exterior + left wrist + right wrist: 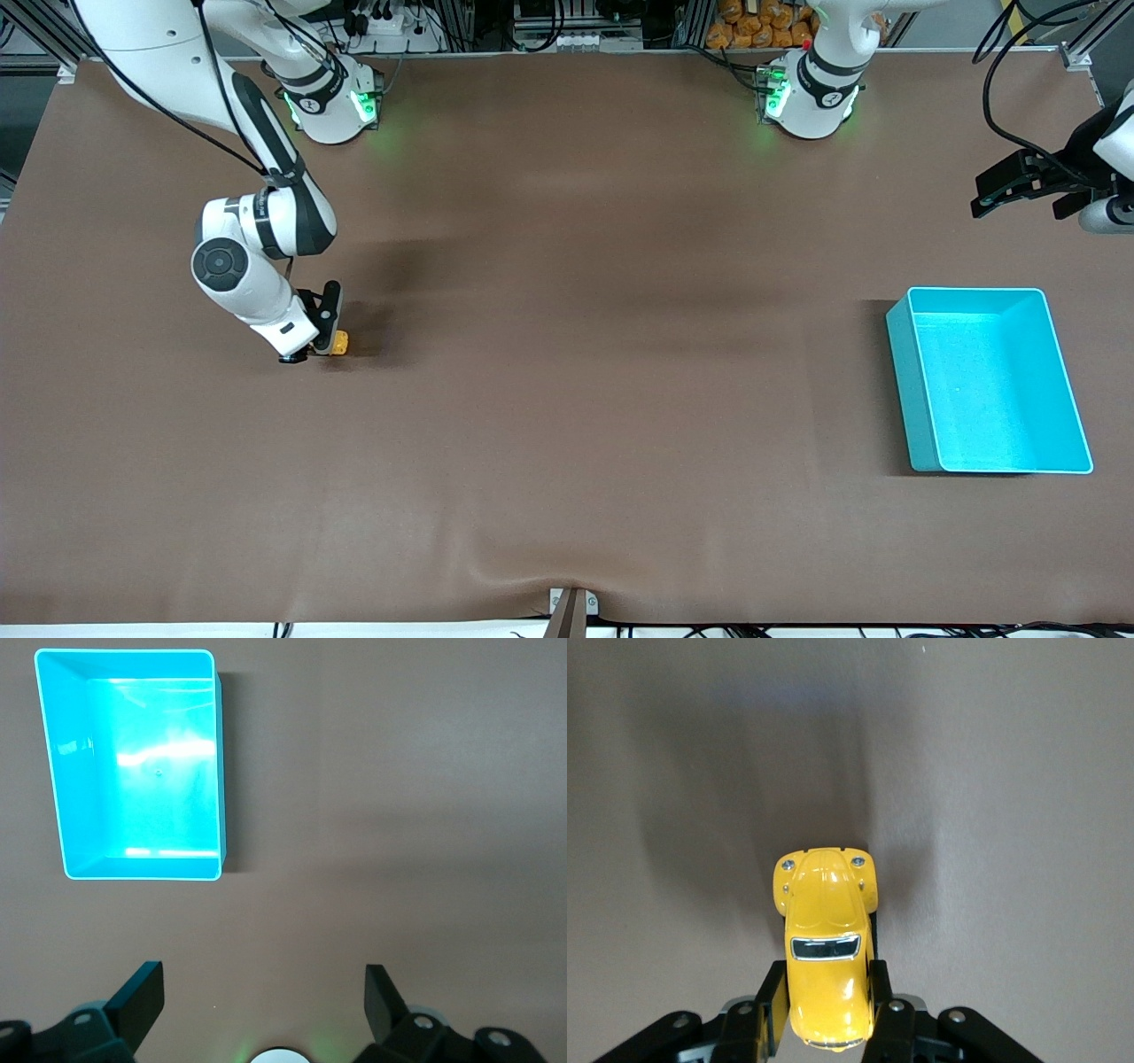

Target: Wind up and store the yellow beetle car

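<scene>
The yellow beetle car [824,943] is a small rounded toy with a dark window; it rests on the brown table toward the right arm's end [339,342]. My right gripper [826,1001] is shut on the yellow beetle car, one black finger pressed to each side of its body, low at the table [312,347]. The teal bin [992,377] stands empty toward the left arm's end. My left gripper [264,999] waits open above the table near that end, at the edge of the front view [1001,190], with the teal bin [133,762] in its view.
The brown mat [567,354] covers the whole table and has a slight ripple at its edge nearest the camera. Both arm bases [332,106] [806,97] stand along the edge farthest from the camera, with cables and clutter past it.
</scene>
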